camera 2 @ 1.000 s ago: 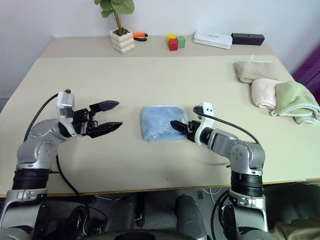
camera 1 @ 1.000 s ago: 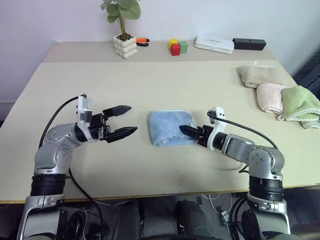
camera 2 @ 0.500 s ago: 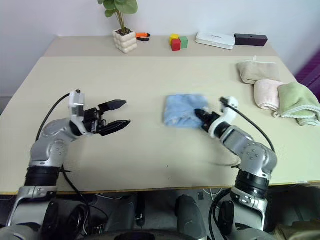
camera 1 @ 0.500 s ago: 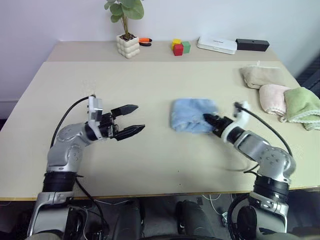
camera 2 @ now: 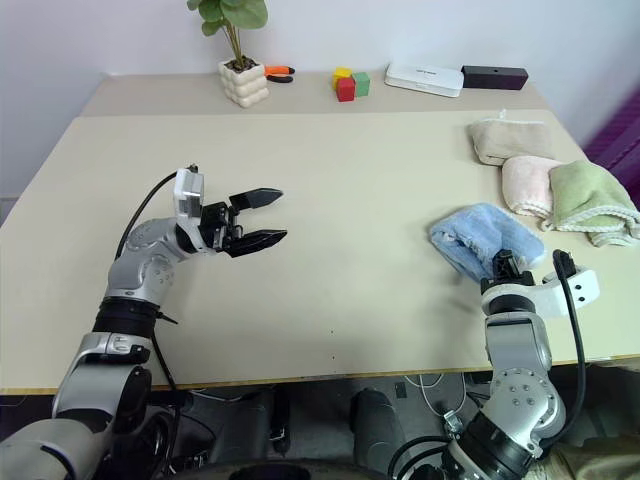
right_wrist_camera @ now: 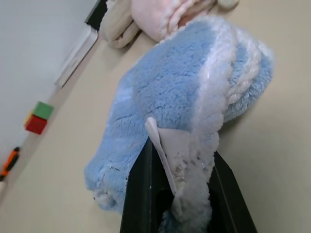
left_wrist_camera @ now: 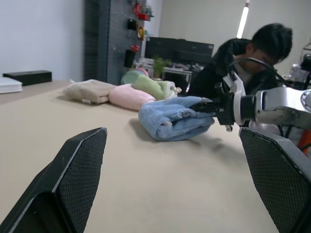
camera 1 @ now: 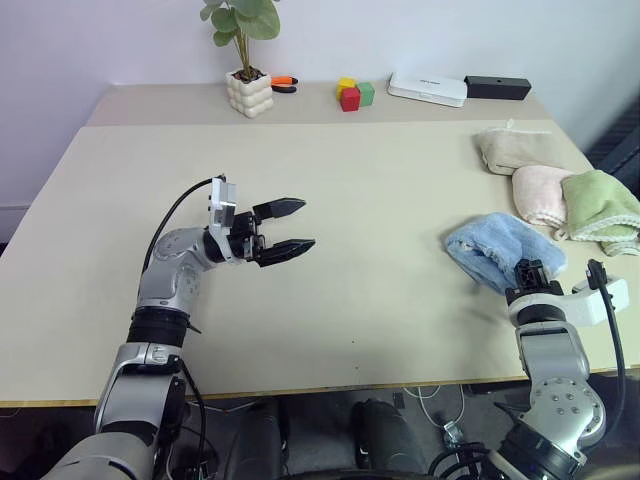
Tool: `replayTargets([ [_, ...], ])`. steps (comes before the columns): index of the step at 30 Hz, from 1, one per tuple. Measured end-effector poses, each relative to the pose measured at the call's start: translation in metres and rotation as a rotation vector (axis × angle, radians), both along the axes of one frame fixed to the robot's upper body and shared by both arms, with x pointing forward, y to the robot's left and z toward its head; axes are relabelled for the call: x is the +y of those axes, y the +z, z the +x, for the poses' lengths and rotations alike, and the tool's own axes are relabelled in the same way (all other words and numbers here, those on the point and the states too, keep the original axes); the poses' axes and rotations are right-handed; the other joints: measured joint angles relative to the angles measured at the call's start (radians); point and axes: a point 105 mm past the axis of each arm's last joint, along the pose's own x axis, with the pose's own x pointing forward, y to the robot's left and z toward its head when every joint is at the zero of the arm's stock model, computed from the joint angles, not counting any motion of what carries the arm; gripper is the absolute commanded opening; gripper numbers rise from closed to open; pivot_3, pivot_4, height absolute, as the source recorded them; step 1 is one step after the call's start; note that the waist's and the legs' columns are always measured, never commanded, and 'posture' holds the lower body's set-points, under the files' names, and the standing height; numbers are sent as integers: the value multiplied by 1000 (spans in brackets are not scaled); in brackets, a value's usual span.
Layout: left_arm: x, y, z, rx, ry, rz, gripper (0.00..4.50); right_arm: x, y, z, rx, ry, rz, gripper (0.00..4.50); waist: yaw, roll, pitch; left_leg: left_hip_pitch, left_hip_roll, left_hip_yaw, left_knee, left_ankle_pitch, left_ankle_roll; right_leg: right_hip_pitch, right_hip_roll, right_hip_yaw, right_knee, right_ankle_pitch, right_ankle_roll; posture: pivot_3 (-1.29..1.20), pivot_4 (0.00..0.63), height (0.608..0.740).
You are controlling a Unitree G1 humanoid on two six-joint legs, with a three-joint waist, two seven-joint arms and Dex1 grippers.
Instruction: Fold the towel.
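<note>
Dragged rightward toward the folded towels (camera 1: 560, 190), the towel (camera 1: 495, 250) is clamped by the right gripper (camera 1: 527, 275), best released flat; the left gripper (camera 1: 298, 226) is held agape.

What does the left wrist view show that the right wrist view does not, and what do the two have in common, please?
Left wrist view alone: a person behind the table, the green towel, and the right gripper from outside, shut on the blue towel. Right wrist view alone: the red block, green block and the towel's white label. Both: the blue, pink and beige towels.
</note>
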Motion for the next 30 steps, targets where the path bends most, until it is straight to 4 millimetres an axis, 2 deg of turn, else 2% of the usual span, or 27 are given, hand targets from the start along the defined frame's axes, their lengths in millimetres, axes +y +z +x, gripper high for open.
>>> replayTargets([
  [3, 0, 0, 1, 0, 0, 1, 4500, -6, 0, -3, 13, -68, -15, 21, 4, 0, 0, 0, 0, 0, 0, 0, 0, 0, 0, 0, 0, 0, 0, 0, 150, 735],
  [8, -1, -2, 0, 6, -2, -1, 4500, -1, -2, -3, 16, -62, -14, 21, 4, 0, 0, 0, 0, -1, 0, 0, 0, 0, 0, 0, 1, 0, 0, 0, 150, 735],
  [12, -1, -6, -1, 17, 0, -3, 4500, 3, -15, -9, 59, -47, 4, 1511, 4, 0, 0, 0, 0, -1, 0, 0, 0, 0, 0, 0, 1, 0, 0, 0, 150, 735],
  [17, -7, -7, -3, 18, -14, -17, 4500, -2, -12, -12, 48, -71, -14, 4127, 4, 0, 0, 0, 0, -1, 1, 0, 0, 0, 0, 0, 1, 0, 0, 0, 150, 735],
  [18, -8, -7, -3, 16, -15, -18, 4500, -6, -11, -13, 52, -84, -36, 4462, 5, 0, 0, 0, 0, -1, 1, 0, 0, 0, 0, 0, 1, 0, 0, 0, 150, 735],
  [22, -10, -8, -3, 7, -14, -20, 4500, -44, 5, -34, 74, -250, -193, 4462, 7, 0, 0, 0, -1, -1, 1, 0, 0, 0, 0, 0, 1, 0, 0, 0, 150, 735],
  [24, -13, -9, -3, 7, -18, -29, 4500, -56, 11, -43, 98, -307, -270, 4462, 5, 0, 0, 0, -1, -1, 1, 0, 0, 0, 0, 0, 1, 0, 0, 0, 150, 735],
  [27, -16, -10, -3, 8, -26, -40, 4500, -64, 17, -46, 136, -342, -361, 4462, 3, 1, 0, 0, -1, -2, 1, 0, 0, 0, 0, 0, 1, 0, 0, 0, 150, 735],
  [30, -16, -11, -6, 2, -51, -26, 4500, -57, 34, -34, 95, -262, -489, 4462, 1, 1, -1, 0, 0, -2, 1, 0, 0, 0, 1, 0, 1, 0, 0, 0, 150, 735],
])
